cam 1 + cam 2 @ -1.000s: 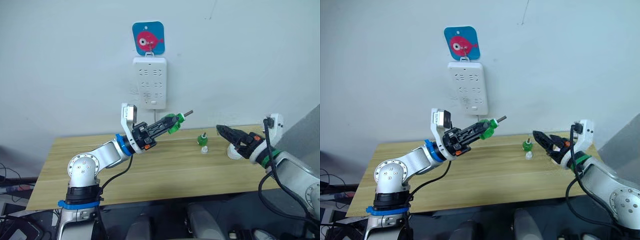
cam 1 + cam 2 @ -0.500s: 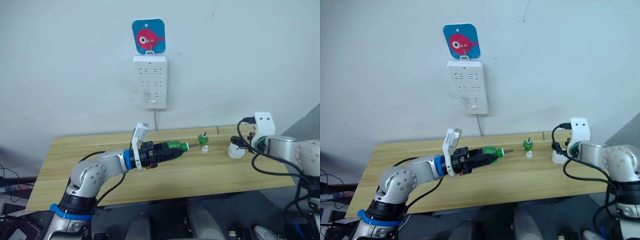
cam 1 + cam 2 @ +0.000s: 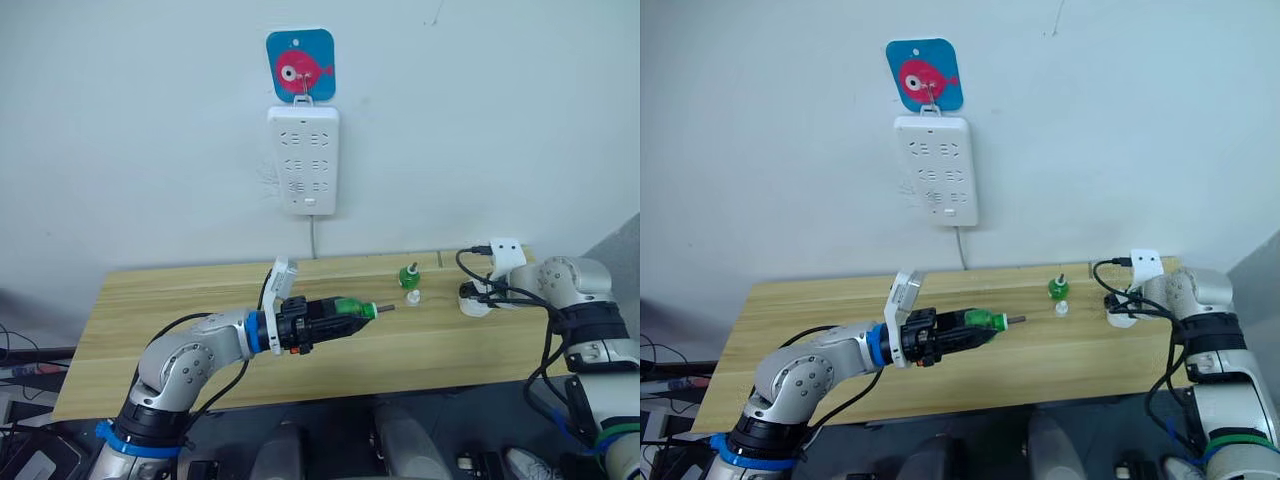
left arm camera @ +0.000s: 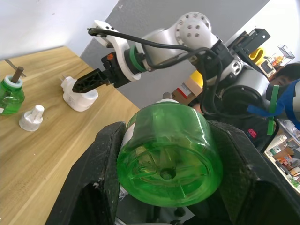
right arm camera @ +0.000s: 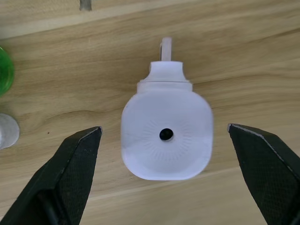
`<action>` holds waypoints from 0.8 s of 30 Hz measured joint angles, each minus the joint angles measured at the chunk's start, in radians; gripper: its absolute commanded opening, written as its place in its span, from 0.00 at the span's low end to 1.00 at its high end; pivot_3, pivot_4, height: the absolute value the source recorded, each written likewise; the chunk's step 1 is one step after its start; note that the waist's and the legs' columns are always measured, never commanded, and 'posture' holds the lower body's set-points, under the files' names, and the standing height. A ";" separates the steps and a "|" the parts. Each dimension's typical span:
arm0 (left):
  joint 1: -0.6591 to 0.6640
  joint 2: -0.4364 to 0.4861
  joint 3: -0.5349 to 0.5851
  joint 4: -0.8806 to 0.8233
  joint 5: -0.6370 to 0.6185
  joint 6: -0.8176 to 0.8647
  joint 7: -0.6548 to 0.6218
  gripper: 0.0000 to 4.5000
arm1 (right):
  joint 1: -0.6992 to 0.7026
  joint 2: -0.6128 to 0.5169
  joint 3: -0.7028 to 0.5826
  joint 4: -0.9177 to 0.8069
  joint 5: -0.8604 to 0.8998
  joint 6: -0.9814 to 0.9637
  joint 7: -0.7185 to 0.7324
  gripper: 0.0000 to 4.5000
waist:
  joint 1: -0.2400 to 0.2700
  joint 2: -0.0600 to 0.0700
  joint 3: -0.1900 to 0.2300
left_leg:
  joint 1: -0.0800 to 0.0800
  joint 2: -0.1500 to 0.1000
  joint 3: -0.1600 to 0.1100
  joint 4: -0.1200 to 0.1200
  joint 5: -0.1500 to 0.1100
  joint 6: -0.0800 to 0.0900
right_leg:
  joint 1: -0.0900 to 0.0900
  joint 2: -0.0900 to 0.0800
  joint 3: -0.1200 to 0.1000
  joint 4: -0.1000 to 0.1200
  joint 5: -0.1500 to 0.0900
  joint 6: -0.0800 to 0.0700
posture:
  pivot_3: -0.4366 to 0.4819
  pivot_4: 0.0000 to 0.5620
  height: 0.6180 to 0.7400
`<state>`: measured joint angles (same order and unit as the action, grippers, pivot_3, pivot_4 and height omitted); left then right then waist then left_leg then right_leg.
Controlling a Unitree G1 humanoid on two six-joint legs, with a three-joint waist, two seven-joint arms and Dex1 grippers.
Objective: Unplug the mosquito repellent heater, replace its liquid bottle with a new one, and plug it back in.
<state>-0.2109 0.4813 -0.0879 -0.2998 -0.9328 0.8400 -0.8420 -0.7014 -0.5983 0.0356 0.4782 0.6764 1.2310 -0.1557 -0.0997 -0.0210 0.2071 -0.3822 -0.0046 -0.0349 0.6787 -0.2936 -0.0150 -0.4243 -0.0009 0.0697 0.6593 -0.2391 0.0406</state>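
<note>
My left gripper is shut on a green liquid bottle, held level above the wooden table with its wick pointing right. The left wrist view has the bottle's round base clamped between both fingers. A second green bottle stands upright on the table with a small white cap beside it. The white mosquito repellent heater lies on the table at the right, vent disc up. My right gripper hangs open over it, a finger on each side, not touching.
A tall white power strip hangs on the wall under a blue fish hook, its sockets bare. A cord drops from it behind the table. A person shows in the left wrist view beyond the right arm.
My left gripper has come down from a raised tilt to level over the table, still holding the bottle. My right gripper has swung in over the heater.
</note>
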 measured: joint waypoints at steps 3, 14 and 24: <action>0.002 0.000 0.001 -0.007 0.001 0.000 0.000 0.53 | -0.026 0.016 0.003 0.054 -0.068 -0.013 0.072 1.00 | 0.003 0.000 0.002 | 0.000 0.000 -0.001 0.000 0.000 0.000 | 0.000 0.000 0.000 0.000 0.000 0.000 | 0.38 0.38 0.94; 0.002 -0.004 0.005 -0.007 0.014 0.000 -0.004 0.53 | -0.039 0.038 0.008 0.155 -0.262 -0.055 0.232 0.92 | 0.010 0.001 0.004 | 0.000 0.000 -0.002 0.000 0.000 0.000 | 0.000 0.000 -0.001 0.000 0.000 0.000 | 0.39 0.38 0.94; 0.000 -0.021 0.004 -0.004 0.040 -0.006 -0.019 0.53 | -0.009 0.051 -0.017 0.075 -0.341 -0.010 0.297 0.66 | 0.011 0.001 0.004 | 0.000 0.000 -0.004 0.000 0.000 0.000 | 0.000 -0.001 -0.001 0.000 0.000 0.000 | 0.37 0.34 0.94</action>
<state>-0.2108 0.4600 -0.0836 -0.3037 -0.8924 0.8337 -0.8606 -0.7107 -0.5477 0.0189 0.5531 0.3353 1.2211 0.1409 -0.0888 -0.0201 0.2110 -0.3826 -0.0050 -0.0385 0.6786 -0.2937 -0.0151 -0.4242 -0.0018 0.0688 0.6594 -0.2389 0.0408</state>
